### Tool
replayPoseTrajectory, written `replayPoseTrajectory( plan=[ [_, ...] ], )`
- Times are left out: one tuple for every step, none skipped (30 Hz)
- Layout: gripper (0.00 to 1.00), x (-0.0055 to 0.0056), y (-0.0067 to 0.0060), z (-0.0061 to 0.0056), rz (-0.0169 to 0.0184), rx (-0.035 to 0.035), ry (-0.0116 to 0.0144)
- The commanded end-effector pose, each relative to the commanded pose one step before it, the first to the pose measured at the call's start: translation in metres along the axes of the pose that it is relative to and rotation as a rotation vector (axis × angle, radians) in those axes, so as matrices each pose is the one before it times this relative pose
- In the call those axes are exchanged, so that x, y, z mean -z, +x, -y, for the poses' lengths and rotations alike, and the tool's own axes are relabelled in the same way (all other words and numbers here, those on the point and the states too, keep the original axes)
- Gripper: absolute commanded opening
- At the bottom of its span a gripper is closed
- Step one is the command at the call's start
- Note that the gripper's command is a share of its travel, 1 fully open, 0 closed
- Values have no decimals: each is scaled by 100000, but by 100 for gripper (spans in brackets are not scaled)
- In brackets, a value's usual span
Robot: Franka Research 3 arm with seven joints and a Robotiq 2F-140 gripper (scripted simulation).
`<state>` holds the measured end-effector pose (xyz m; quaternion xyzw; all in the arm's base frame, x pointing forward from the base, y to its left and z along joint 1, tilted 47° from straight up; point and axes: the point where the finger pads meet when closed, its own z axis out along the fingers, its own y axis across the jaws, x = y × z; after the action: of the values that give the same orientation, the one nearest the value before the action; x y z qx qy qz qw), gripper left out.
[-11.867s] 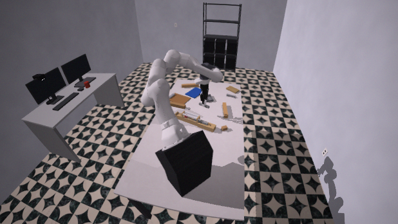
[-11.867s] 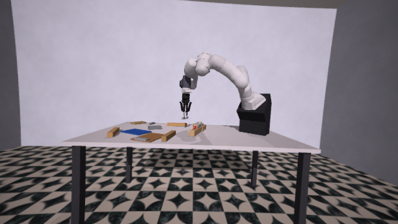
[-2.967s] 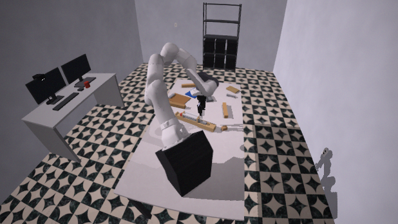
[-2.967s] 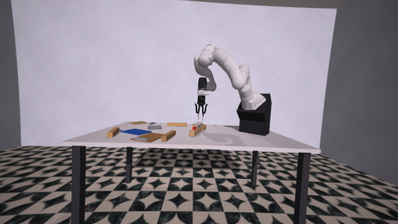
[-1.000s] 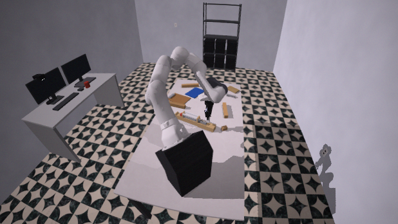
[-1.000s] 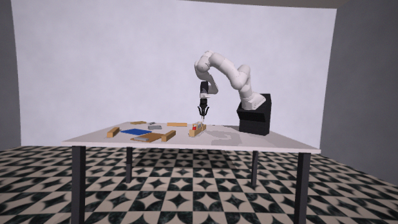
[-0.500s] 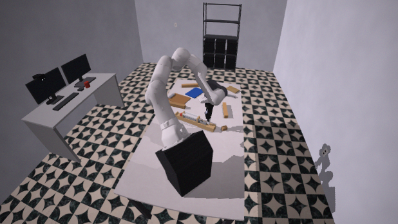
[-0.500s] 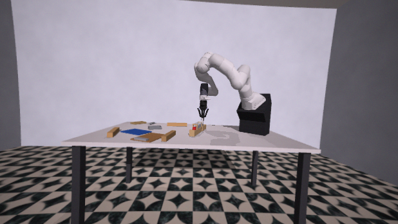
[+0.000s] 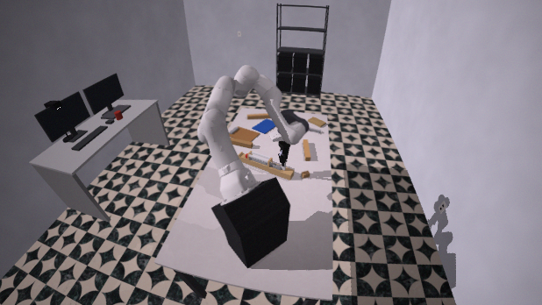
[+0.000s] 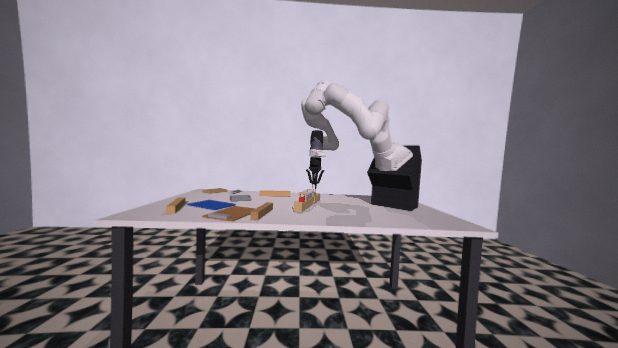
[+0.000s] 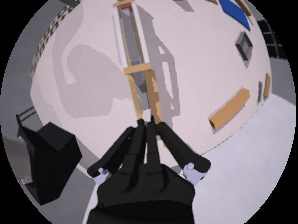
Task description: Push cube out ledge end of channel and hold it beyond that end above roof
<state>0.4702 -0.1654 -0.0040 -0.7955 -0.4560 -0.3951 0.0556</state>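
Checkered flooring surrounds the white table (image 9: 246, 263). Top view: the wooden channel (image 9: 263, 164) lies flat on the table, its long axis running diagonally from upper left to lower right; the gripper (image 9: 282, 163) hangs over the channel's lower-right part. Exterior view: the red cube (image 10: 301, 199) sits at the channel's near end, the gripper (image 10: 314, 180) above the far end. Wrist view: the jaws are nearly closed, tips slightly apart, holding nothing, aligned over the channel (image 11: 136, 56), which extends away lengthwise.
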Motion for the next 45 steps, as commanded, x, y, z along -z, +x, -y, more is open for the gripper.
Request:
replayPoseTrajectory(
  plan=[
    [0,-98,384,-48,307,1071,-73],
    [0,0,100,0,0,0,0],
    [0,0,100,0,0,0,0],
    [0,0,100,0,0,0,0],
    [0,0,100,0,0,0,0],
    [0,0,100,0,0,0,0],
    [0,0,100,0,0,0,0],
    [0,0,100,0,0,0,0],
    [0,0,100,0,0,0,0],
    [0,0,0,0,0,0,0],
    [0,0,0,0,0,0,0],
    [0,0,100,0,0,0,0],
    [0,0,100,0,0,0,0],
    [0,0,100,0,0,0,0],
    [0,0,100,0,0,0,0],
    [0,0,100,0,0,0,0],
    [0,0,100,0,0,0,0],
    [0,0,100,0,0,0,0],
    [0,0,100,0,0,0,0],
    [0,0,100,0,0,0,0],
    [0,0,100,0,0,0,0],
    [0,0,100,0,0,0,0],
    [0,0,100,0,0,0,0],
    [0,0,100,0,0,0,0],
    [0,0,100,0,0,0,0],
    [0,0,100,0,0,0,0],
    [0,0,0,0,0,0,0],
    [0,0,0,0,0,0,0],
    [0,0,100,0,0,0,0],
    [0,0,100,0,0,0,0],
    [0,0,100,0,0,0,0],
    [0,0,100,0,0,0,0],
    [0,0,100,0,0,0,0],
    [0,43,0,0,0,0,0],
    [0,250,0,0,0,0,-1],
    [0,551,0,0,0,0,0],
    [0,850,0,0,0,0,0],
    [0,1076,0,0,0,-1,1],
    [0,1182,0,0,0,0,-1],
    [0,1136,0,0,0,0,0],
    [0,941,0,0,0,0,0],
    [0,632,0,0,0,0,0],
    [0,292,0,0,0,0,0],
    [0,0,0,0,0,0,0],
    [0,0,0,0,0,0,0]
  ],
)
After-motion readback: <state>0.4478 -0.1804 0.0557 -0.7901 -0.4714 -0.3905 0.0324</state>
